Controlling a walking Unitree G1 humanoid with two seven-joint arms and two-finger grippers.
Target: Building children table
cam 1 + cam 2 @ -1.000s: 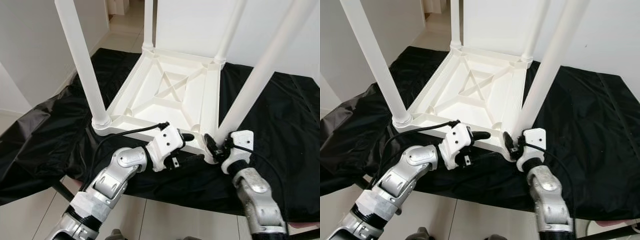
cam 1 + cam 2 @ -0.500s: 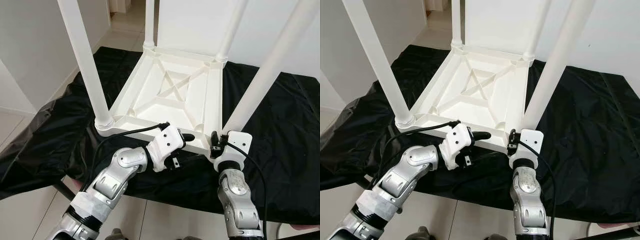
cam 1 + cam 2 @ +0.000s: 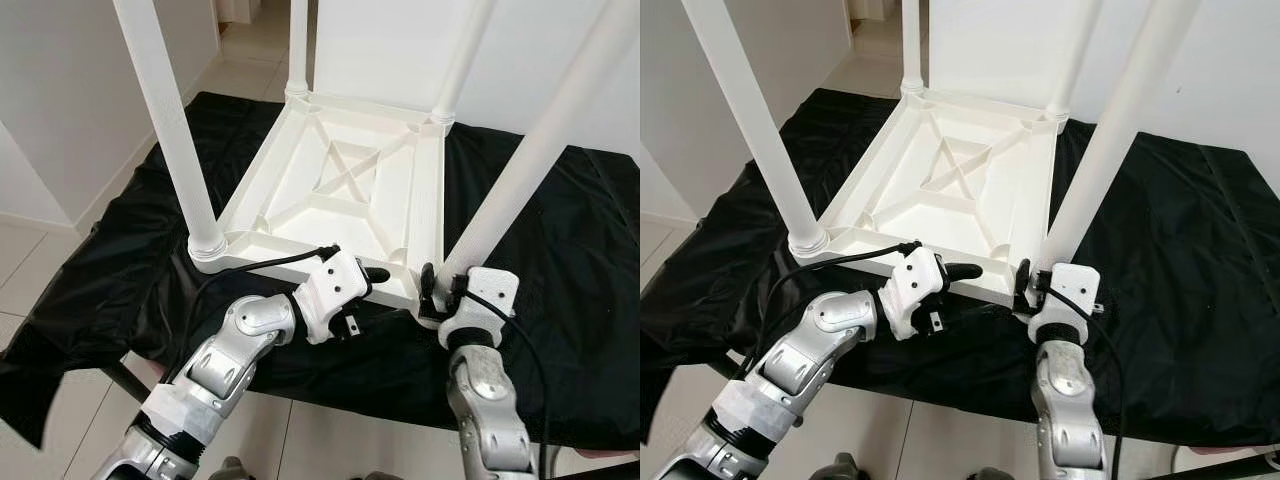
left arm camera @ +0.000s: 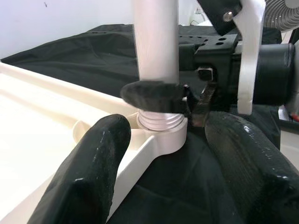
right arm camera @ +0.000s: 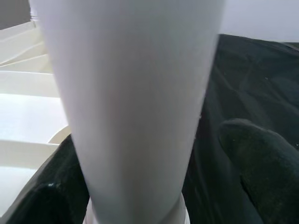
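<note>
A white children's table (image 3: 340, 190) lies upside down on a black cloth (image 3: 120, 260), its legs pointing up. My left gripper (image 3: 372, 278) is at the table's near rim. It is open, one finger over the white underside and the other outside over the cloth (image 4: 243, 168). My right gripper (image 3: 432, 285) is at the base of the near right leg (image 3: 520, 180), just above its collar (image 4: 161, 123). Its fingers (image 5: 261, 163) sit on either side of the leg (image 5: 131, 93), with a sliver of cloth showing beside one finger.
The black cloth drapes over a low surface and hangs off its near edge above pale floor tiles (image 3: 30, 290). White walls stand to the left and behind. The other three legs (image 3: 165, 120) rise high around the arms. Black cables (image 3: 260, 262) run along both wrists.
My right wrist has rolled around the base of the near right leg, so its white housing now tilts differently. The left gripper and the table have stayed put.
</note>
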